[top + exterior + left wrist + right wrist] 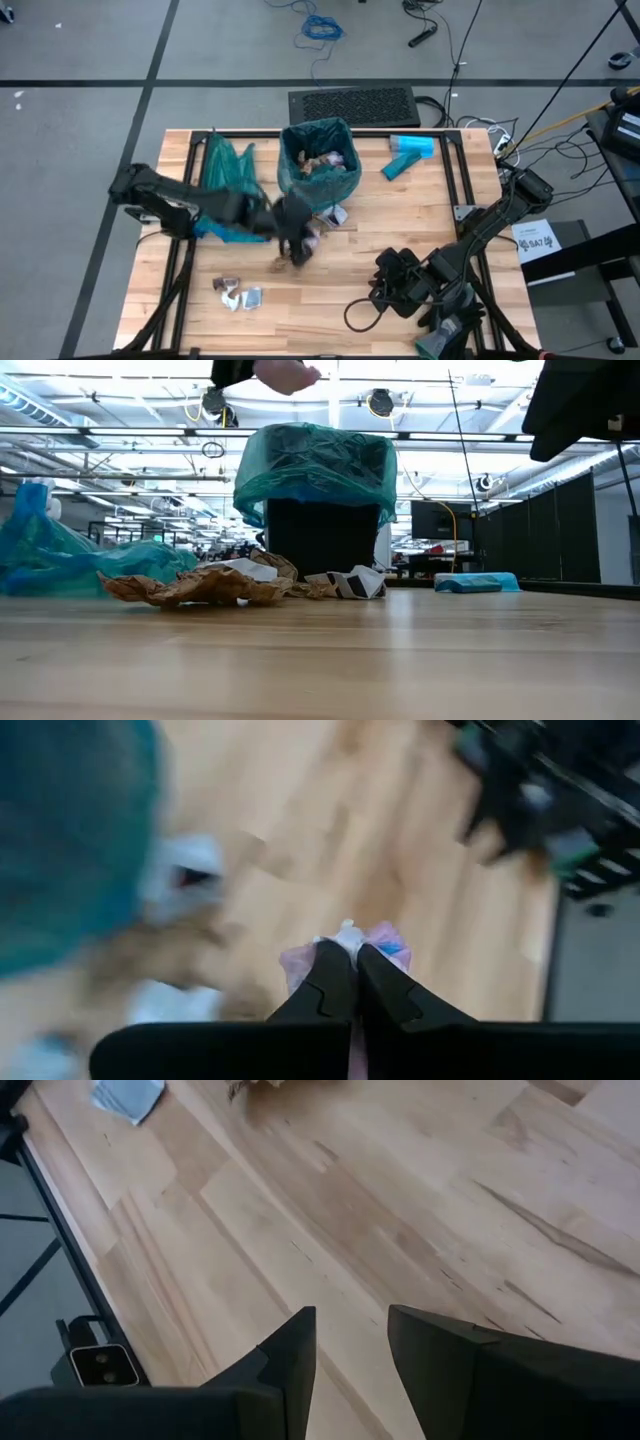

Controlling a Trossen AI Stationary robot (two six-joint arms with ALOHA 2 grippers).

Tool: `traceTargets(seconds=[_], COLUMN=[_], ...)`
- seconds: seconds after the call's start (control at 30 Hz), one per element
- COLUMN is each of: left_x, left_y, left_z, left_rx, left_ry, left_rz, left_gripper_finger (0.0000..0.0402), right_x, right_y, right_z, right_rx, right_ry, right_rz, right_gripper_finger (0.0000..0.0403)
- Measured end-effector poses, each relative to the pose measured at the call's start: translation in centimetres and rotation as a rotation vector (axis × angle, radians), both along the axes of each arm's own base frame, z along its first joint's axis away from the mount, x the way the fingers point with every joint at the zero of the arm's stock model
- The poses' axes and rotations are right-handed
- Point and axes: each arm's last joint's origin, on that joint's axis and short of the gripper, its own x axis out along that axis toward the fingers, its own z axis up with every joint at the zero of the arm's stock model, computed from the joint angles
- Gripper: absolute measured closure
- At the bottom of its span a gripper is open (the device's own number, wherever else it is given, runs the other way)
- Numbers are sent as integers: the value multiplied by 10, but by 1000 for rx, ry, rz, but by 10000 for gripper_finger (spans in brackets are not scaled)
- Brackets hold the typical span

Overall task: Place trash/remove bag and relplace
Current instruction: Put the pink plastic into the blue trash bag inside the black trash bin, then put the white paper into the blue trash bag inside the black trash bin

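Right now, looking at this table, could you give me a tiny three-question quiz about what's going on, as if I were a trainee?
1. True or false: the left hand is shut on a wrapper.
2. What lines the bin? A) green bag B) white cloth C) nothing
3. Fill in: the right hand hangs open over bare ____.

Key: 1 true; 2 A; 3 table.

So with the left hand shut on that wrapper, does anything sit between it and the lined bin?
Some paper scraps on the table do. The left hand is shut on a purple and white wrapper, lifted off the table just in front of the green-lined bin. The bin's mouth is open, with scraps already inside. The right hand waits open, nearer the table's front right.
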Motion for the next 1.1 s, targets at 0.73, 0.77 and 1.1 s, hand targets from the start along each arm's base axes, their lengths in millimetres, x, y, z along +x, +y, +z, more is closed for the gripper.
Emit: traceTargets(seconds=[0.73,0.77,1.1], left_x=[-28,-30,-52], left_y=[179,183,171], left_z=[65,65,59], left_rx=[342,334,187], left_ry=[-85,-79,58], left_rz=[173,177,100], left_gripper_finger=[306,297,259], right_x=[7,8,14], right_y=[-9,-10,-20], right_z=[3,3,3], right_rx=[34,36,31], right_ry=[-151,-151,-152], right_rz=[-282,-288,-323], right_gripper_finger=[282,282,282])
